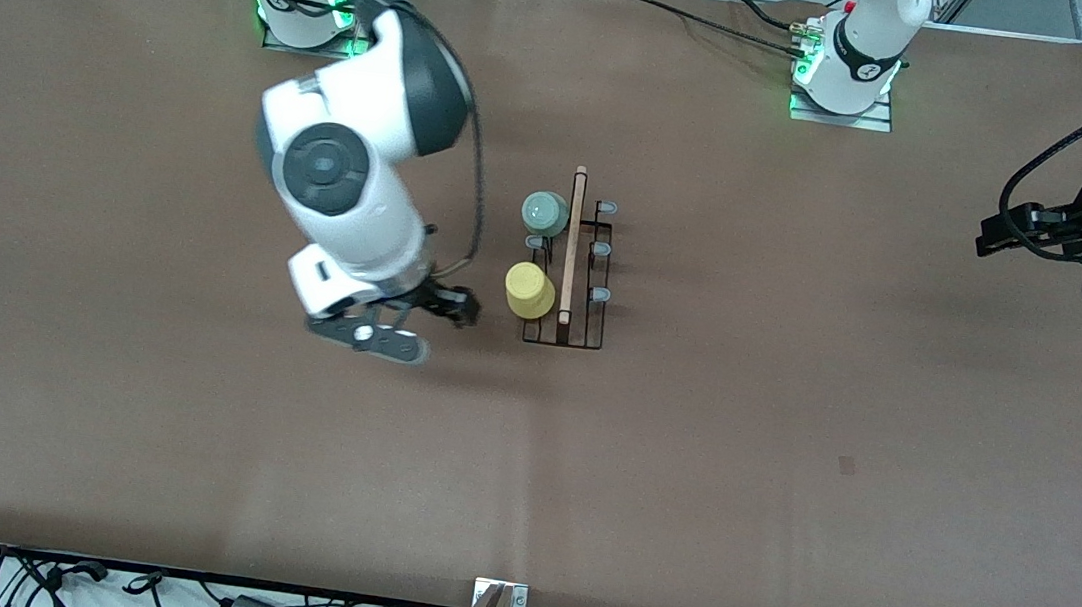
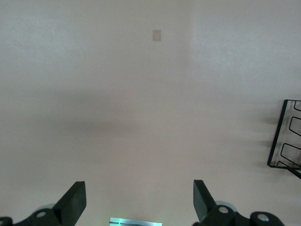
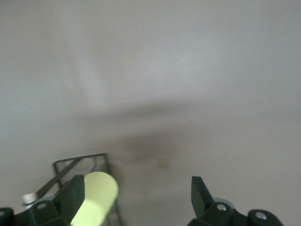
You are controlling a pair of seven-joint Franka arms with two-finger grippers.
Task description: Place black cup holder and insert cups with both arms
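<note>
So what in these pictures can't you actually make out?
- Black cup holder: cut by the edge in both wrist views; only the front view shows it whole.
- Yellow cup: partly hidden by a finger of the right tool in the right wrist view.
- Mint green cup: only its top shows, front view.
- Left tool: open over bare table.
- No light blue cup in any view.

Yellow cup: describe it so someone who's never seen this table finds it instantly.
Find the thin black wire cup holder with a light wooden rod handle, mid-table. Two small plastic cups sit upturned on prongs on its side toward the right arm's end. The yellow cup is the one nearer the front camera, beside the open right gripper; its neighbour is the mint green cup.
</note>
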